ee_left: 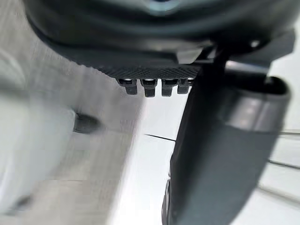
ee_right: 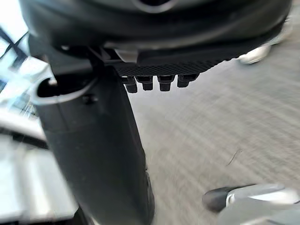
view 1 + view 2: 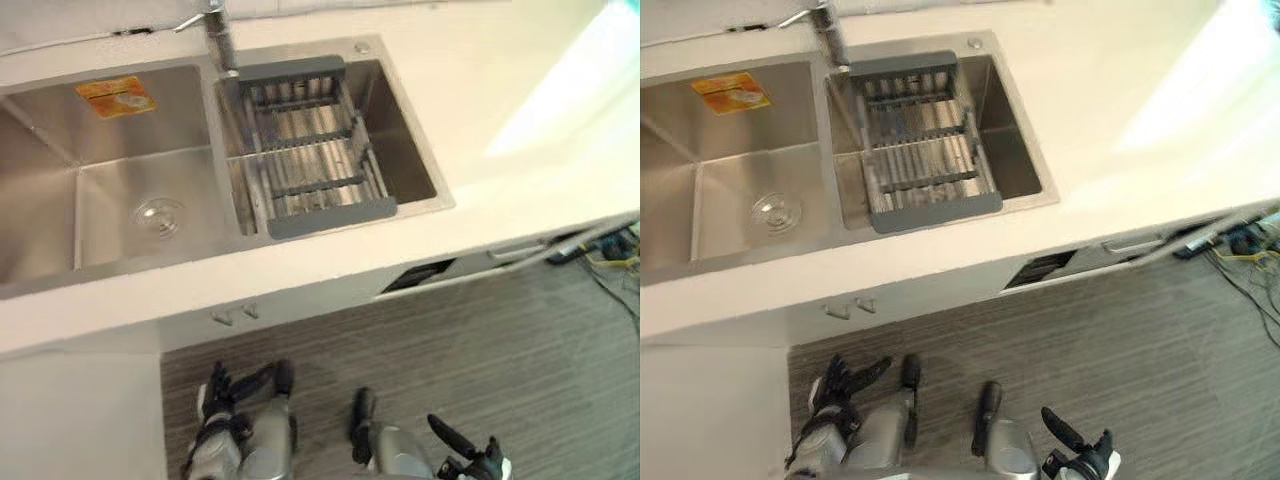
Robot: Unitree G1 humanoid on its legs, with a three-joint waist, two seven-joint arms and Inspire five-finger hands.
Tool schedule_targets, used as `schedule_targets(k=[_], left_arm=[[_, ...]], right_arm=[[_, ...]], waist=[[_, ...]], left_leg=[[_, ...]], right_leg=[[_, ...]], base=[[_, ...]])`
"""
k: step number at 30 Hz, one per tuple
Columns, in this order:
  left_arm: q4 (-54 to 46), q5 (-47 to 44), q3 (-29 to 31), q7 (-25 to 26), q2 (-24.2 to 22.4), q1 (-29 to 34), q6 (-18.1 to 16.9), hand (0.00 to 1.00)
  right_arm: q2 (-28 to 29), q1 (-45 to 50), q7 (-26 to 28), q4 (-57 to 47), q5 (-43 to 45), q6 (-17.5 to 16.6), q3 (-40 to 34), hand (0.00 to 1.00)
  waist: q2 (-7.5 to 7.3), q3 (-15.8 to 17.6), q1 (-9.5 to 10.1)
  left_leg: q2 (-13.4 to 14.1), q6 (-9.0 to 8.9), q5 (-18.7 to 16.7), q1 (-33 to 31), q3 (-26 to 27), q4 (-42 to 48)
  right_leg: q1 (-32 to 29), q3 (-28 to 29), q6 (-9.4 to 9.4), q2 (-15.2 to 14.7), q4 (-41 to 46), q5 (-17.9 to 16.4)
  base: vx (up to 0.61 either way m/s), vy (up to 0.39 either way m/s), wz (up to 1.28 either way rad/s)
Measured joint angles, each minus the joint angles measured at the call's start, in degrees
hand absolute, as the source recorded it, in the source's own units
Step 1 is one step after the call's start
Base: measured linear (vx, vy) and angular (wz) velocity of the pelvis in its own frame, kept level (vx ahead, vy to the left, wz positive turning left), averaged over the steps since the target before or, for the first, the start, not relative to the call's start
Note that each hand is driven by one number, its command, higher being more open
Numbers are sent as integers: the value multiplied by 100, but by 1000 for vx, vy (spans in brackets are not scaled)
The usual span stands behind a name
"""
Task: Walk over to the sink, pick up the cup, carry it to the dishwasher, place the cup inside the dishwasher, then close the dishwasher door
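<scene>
Stainless steel at 11 o'clock: sink [image 3: 60, 130] of two basins side by side, sunk in a white counter [image 3: 490, 110]. Orange sticker [image 3: 115, 97] on the left basin's back wall. Round glassy thing [image 3: 157, 215] mid-floor of that basin, at 9 o'clock; cup or drain, cannot tell which. Grey slatted rack [image 3: 310, 150] laid across the right basin near 12 o'clock, its far end just beside the foot of the tap [image 3: 218, 35].

Between hands and sink, the counter's front edge, slanting from 8 o'clock up to 3 o'clock. Under that edge, two small pegs [image 3: 235, 315] at 7 o'clock, then a dark gap [image 3: 415, 275] at 4 o'clock, next to a pale front with a bar handle [image 3: 520, 250]. Tangle of cables [image 3: 612, 250] on the ground at 3 o'clock. White cabinet side [image 3: 70, 420] at 8 o'clock.

Grey floor [image 3: 480, 350], striped like planks, from 4 to 6 o'clock. Bright glare on the counter at 2 o'clock.

Left hand [image 3: 225, 398] low at 7 o'clock, over the floor, fingers loose and apart, empty, well apart from the sink. Right hand [image 3: 470, 458] at 5 o'clock, fingers spread, likewise empty. From the wrists, each thumb straight out and fingertips [image 1: 150, 86] in a short row, with floor and pale fronts beyond.
</scene>
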Motion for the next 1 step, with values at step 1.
schedule_targets(k=[1], left_arm=[[5,11,25,-1,-54,64,21,100]], right_arm=[[-3,-8,48,-114,-10,58,98,100]], waist=[[30,-214,3]], left_leg=[[-19,-12,87,214,-261,-293]], right_leg=[[-54,242,-75,48,481,136]], base=[[163,4,69]])
